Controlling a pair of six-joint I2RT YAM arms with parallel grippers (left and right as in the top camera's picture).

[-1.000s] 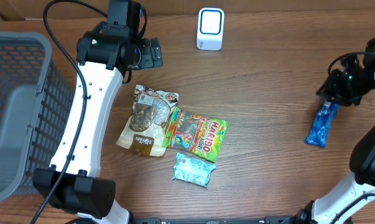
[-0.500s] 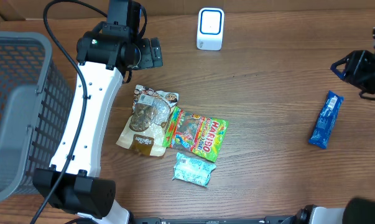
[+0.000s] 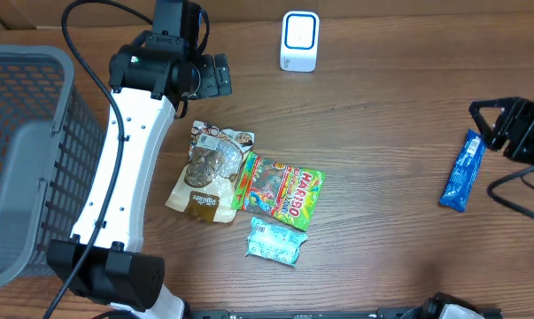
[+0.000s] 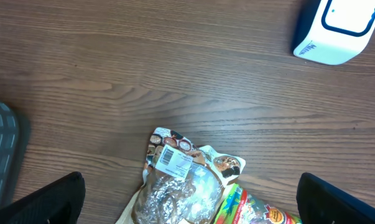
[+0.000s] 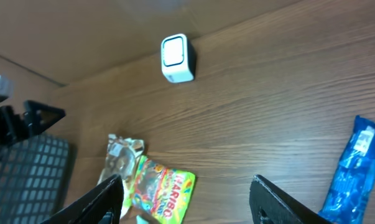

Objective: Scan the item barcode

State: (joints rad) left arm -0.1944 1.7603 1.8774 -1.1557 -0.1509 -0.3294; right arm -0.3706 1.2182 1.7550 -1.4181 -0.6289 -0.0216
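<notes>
I see the right gripper hanging above the right side of the table, its jaws spread apart and nothing between them. The wrist view confirms it: both fingers frame bare wood and the distant pile, gripping nothing. The blue packet lies flat on the table just beside that gripper, on its near-left side, long axis running near to far with a slight tilt. From the overhead view I cannot tell whether gripper and packet touch.

The white scanner stands at the far edge, about mid-table, well apart from the blue packet.

My left gripper is over the far-left part of the table, jaws fully spread and empty. Its camera looks down on a clear snack bag with a white barcode label near its top end. Just right of that bag, touching it, lies a green Haribo bag, and a pale teal packet sits nearer, at the Haribo bag's near edge. A grey mesh basket fills the left edge.
</notes>
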